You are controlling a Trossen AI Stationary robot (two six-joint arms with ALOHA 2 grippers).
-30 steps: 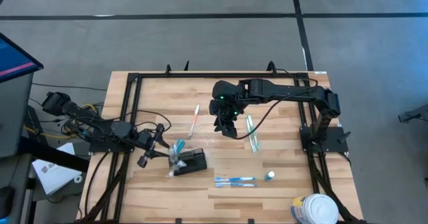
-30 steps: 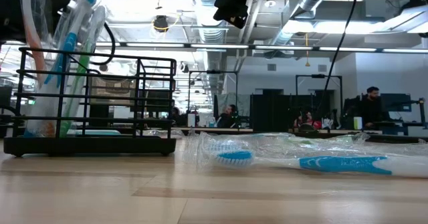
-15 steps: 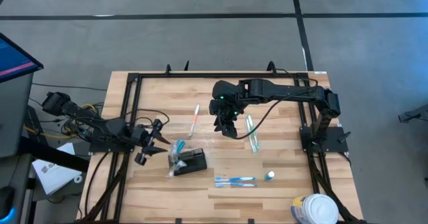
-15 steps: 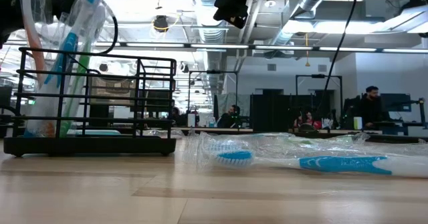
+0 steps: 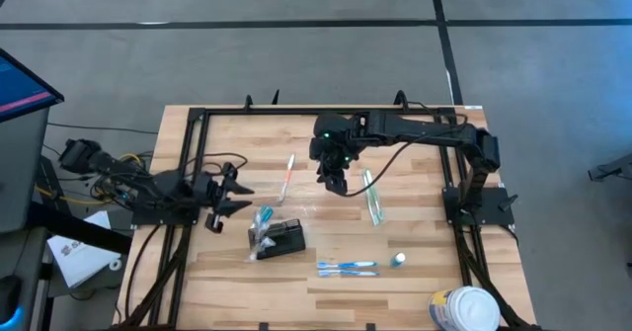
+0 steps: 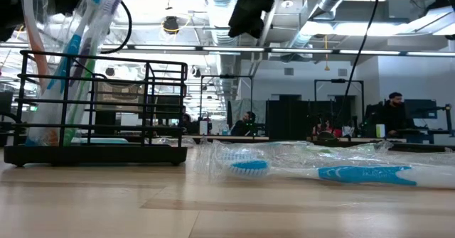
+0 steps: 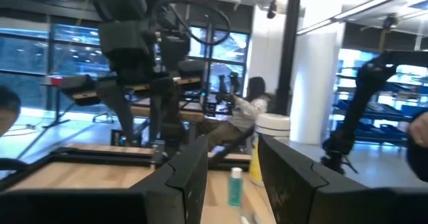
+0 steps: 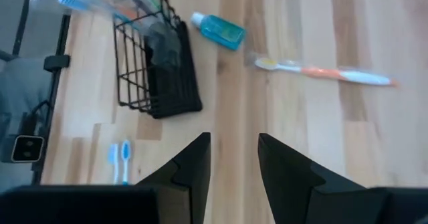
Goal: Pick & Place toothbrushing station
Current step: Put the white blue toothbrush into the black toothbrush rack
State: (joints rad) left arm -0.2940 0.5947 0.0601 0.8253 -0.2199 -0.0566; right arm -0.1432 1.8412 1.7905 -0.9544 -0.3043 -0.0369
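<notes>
Toothbrushing station [image 5: 281, 239] sits between both empty grippers.

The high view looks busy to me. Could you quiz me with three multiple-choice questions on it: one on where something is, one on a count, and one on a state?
1. Where is the black wire holder?
A. Held up in the air
B. Standing on the table
C. On the floor

2. How many blue toothbrushes lie flat beside the small bottle?
A. One
B. Two
C. Four

3. What state is the right gripper in?
A. Shut on a toothbrush
B. Pressed flat on the wood
C. Open and empty above the table

Answers: 1 B, it sits on the wood with neither gripper touching it. 2 B, a pair lies side by side. 3 C, its fingers stand apart with nothing between them.
</notes>
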